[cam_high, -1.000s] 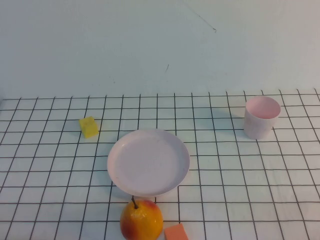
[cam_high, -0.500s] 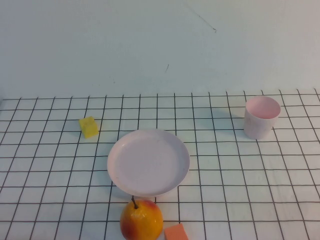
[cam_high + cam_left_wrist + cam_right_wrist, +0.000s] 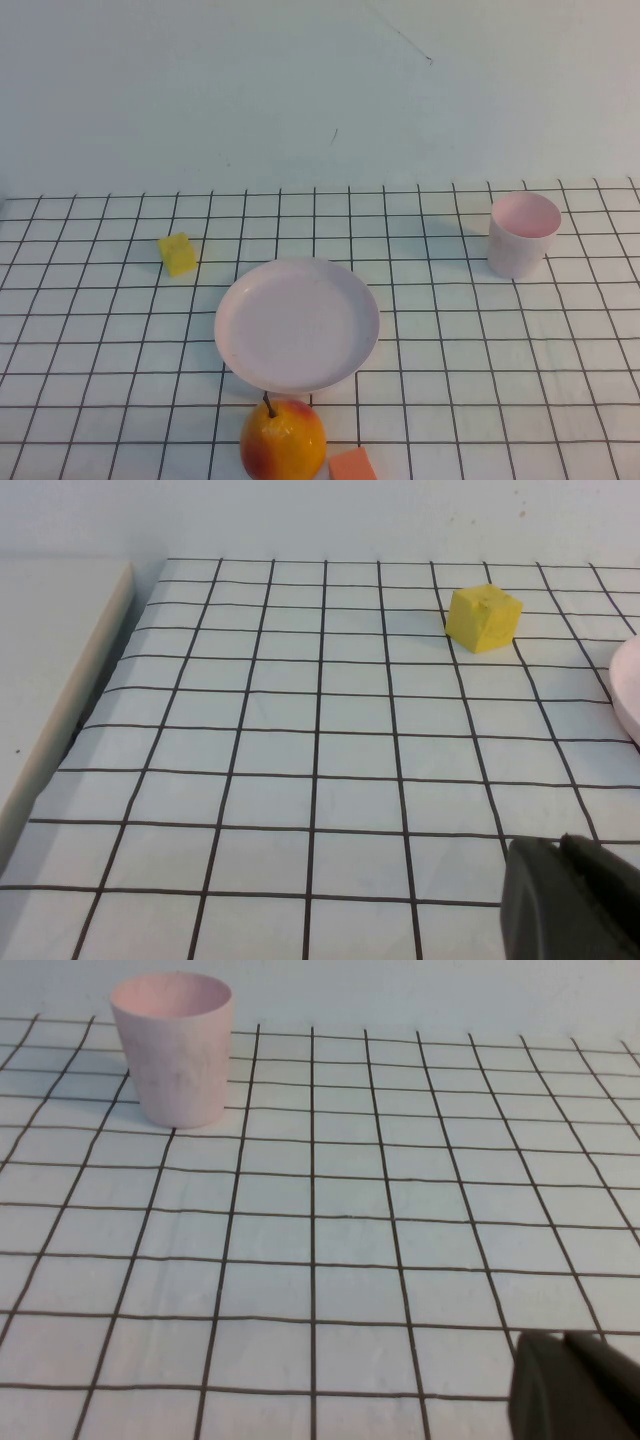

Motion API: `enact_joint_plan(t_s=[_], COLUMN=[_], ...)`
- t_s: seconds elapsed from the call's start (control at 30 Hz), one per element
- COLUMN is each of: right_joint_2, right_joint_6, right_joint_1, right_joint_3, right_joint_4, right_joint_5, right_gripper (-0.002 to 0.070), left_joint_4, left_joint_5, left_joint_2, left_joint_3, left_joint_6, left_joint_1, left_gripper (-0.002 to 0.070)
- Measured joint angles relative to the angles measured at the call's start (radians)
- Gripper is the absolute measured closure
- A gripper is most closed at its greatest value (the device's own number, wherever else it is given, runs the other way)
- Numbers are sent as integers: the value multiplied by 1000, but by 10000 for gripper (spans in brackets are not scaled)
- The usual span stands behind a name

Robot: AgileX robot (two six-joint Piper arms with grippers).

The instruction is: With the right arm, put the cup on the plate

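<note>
cup sits upright on the desk at the far right, well apart from the plate, which lies near the middle of the gridded cloth. from my seat i see a yellow cube left of the plate and farther back, an apple just at the plate's near rim, and an orange block beside the apple. neither arm shows in the high view. the left gripper is only a dark corner in its wrist view, low over the cloth with the cube ahead of it; the right gripper is likewise a dark corner, with the cup ahead. both grippers' fingers are clenched.
</note>
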Motion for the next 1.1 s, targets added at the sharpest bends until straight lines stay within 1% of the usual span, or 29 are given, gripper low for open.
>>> enact_joint_plan(t_s=[0.63, 0.83, 1.1], right_joint_2=[0, 0, 0], right_joint_6=[0, 0, 0], right_joint_1=[0, 0, 0], right_joint_3=[0, 0, 0], right_joint_4=[0, 0, -11], right_joint_5=[-17, -130, -366], right_gripper=[678, 678, 678], left_joint_4=[0, 0, 0], left_joint_5=[0, 0, 0], left_joint_2=[0, 0, 0], left_joint_3=[0, 0, 0], left_joint_6=[0, 0, 0], left_joint_1=[0, 0, 0], left_gripper=[678, 678, 678])
